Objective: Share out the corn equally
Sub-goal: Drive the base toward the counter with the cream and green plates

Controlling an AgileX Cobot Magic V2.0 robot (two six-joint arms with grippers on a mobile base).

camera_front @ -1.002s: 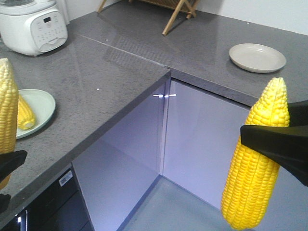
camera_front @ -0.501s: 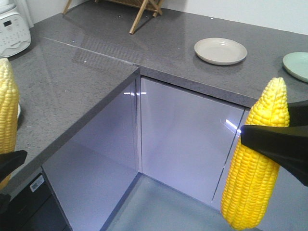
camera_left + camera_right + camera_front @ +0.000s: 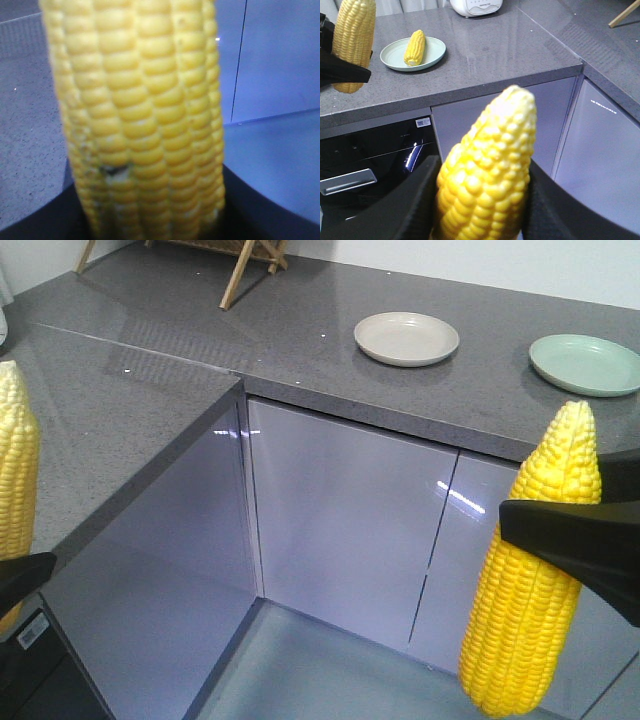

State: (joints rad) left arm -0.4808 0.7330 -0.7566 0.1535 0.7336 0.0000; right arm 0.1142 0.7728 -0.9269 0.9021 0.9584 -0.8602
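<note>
My right gripper [image 3: 520, 525] is shut on a corn cob [image 3: 530, 580], held upright in front of the cabinet doors. In the right wrist view that corn [image 3: 487, 165] fills the space between the black fingers [image 3: 420, 200]. At the left edge my left gripper [image 3: 20, 575] is shut on a second upright corn cob [image 3: 15, 470], which fills the left wrist view [image 3: 140, 110]. A third cob [image 3: 415, 47] lies on a pale green plate [image 3: 435, 55] on the counter, near the left gripper's cob [image 3: 354, 40].
On the far counter stand an empty beige plate [image 3: 406, 338] and an empty pale green plate [image 3: 585, 364]. Wooden rack legs [image 3: 250, 265] rest at the back. The L-shaped counter [image 3: 120, 430] meets glossy cabinet doors [image 3: 340, 510]. A white cooker [image 3: 476, 6] and a black appliance front [image 3: 375, 160] are nearby.
The view has swung right: the cooker and the plate with corn left the front view, and a green plate entered at the right. Both grippers keep their cobs as before.
</note>
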